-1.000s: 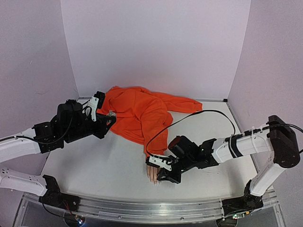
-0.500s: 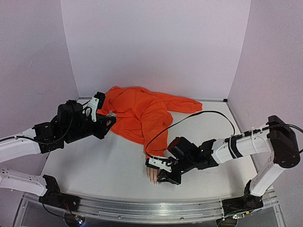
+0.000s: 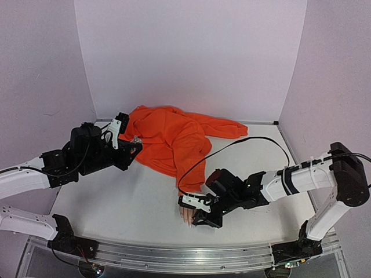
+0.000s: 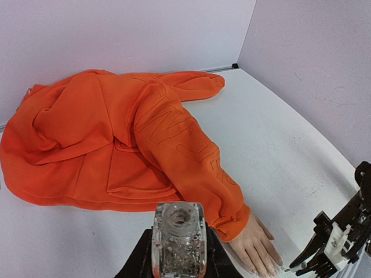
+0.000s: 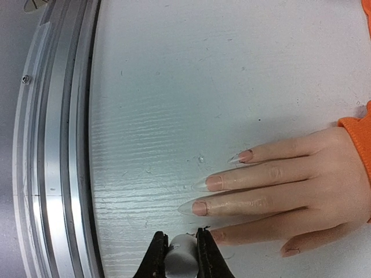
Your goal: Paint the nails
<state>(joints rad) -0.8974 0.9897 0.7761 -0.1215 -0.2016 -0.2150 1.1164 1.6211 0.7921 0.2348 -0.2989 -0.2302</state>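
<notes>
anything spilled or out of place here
Nothing spilled or damaged. The orange hoodie lies crumpled, only a mannequin hand poking from one sleeve, flat on the table. The uncapped bottle in the left gripper shows no drips; the right gripper grips a white cap.

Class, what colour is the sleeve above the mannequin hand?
Orange; the sleeve shows best in the left wrist view.

Grey cylinder [image 5: 181, 256] in my right pincer [image 5: 181, 244] and clear bottle [image 4: 178, 234] in my left pincer [image 4: 178, 260] run off the bottom edge. From above, mannequin hand [image 3: 186, 216] mostly hidden.
</notes>
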